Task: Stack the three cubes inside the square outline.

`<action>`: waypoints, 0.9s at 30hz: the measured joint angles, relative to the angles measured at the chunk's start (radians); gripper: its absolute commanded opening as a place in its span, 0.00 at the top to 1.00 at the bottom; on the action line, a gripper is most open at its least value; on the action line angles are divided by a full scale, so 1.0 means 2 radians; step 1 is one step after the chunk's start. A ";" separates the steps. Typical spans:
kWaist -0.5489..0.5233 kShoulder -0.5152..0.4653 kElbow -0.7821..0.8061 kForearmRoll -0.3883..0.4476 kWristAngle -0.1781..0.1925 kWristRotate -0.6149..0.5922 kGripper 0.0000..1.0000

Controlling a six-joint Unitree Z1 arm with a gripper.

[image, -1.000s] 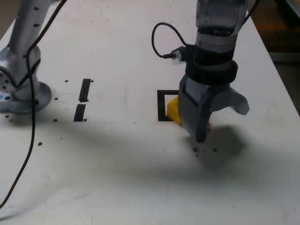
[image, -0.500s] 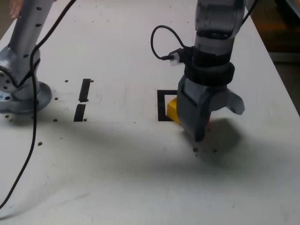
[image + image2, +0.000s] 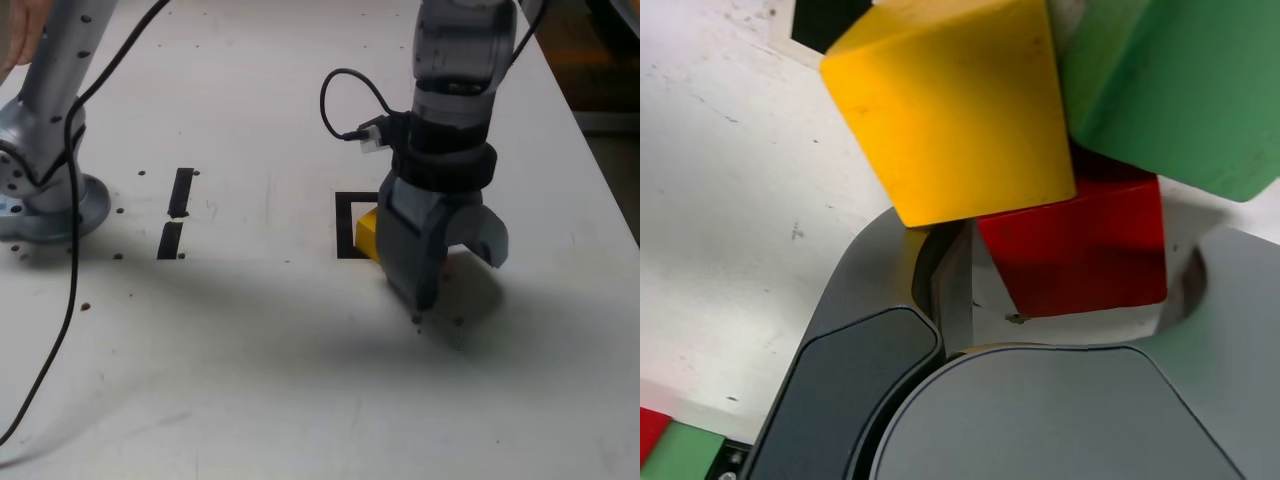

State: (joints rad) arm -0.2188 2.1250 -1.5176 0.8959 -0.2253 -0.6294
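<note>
My gripper (image 3: 460, 280) stands point-down on the white table, just to the exterior view's right of the square outline (image 3: 345, 225). Its jaws are half closed around the red cube (image 3: 1080, 250), which shows only as a sliver (image 3: 445, 262) in the exterior view. I cannot make out whether the jaws press on it. The yellow cube (image 3: 367, 232) sits at the outline's edge, touching the red cube's corner in the wrist view (image 3: 950, 110). The green cube (image 3: 1180, 90) lies right behind the red one and is hidden by the gripper in the exterior view.
The arm's base (image 3: 40, 190) stands at the exterior view's left, with a black cable (image 3: 70, 300) trailing down from it. Two short black tape strips (image 3: 180, 192) lie between base and outline. A person's hand (image 3: 15, 40) shows at the top left corner.
The jaws have narrowed markedly around the red cube, the outer jaw swinging in towards the other. The arm has moved down a little.
</note>
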 measured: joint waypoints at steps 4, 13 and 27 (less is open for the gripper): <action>0.000 -0.002 0.005 -0.016 0.013 -0.008 0.58; -0.001 -0.004 0.004 -0.034 0.044 -0.022 0.82; -0.010 -0.006 -0.005 -0.009 0.045 -0.029 0.88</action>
State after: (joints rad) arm -0.2398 2.1131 -1.5285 0.8776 -0.1350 -0.6875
